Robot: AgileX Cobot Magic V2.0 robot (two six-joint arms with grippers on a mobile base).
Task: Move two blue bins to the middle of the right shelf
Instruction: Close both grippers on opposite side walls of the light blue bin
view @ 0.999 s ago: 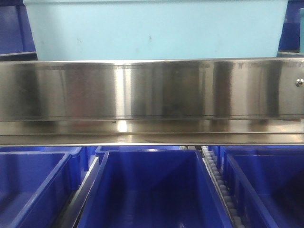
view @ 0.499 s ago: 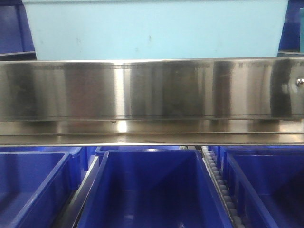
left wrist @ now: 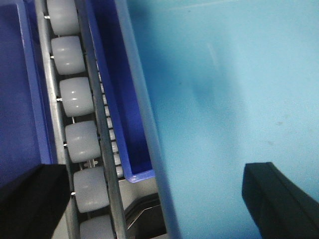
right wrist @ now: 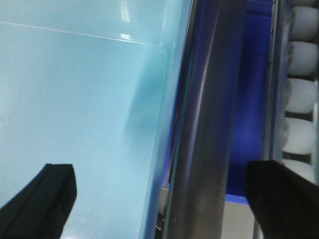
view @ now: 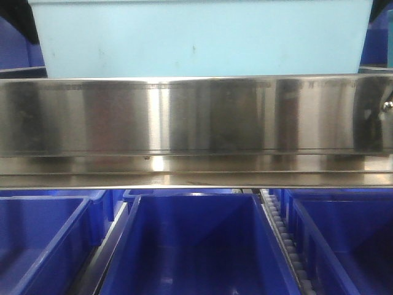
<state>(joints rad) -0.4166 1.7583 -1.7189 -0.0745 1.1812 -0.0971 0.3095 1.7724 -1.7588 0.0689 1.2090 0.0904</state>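
pale blue bin (view: 196, 38) fills the top of the front view. its lower part is hidden behind the broad steel front rail (view: 184, 117) of the shelf tier, so i cannot tell whether it rests on that surface. a screw head (view: 387, 106) shows at the rail's right end. dark blue crates (view: 196, 246) sit below the rail, with a roller track (view: 284, 236) between two of them. the left gripper (left wrist: 155, 199) is spread wide, one finger (left wrist: 30, 201) over the white rollers (left wrist: 75, 97) and the other finger (left wrist: 281, 199) over the bin's inside, the bin's wall between them. the right gripper (right wrist: 162, 201) is likewise apart, straddling the bin's opposite wall and a steel bar (right wrist: 209, 124).
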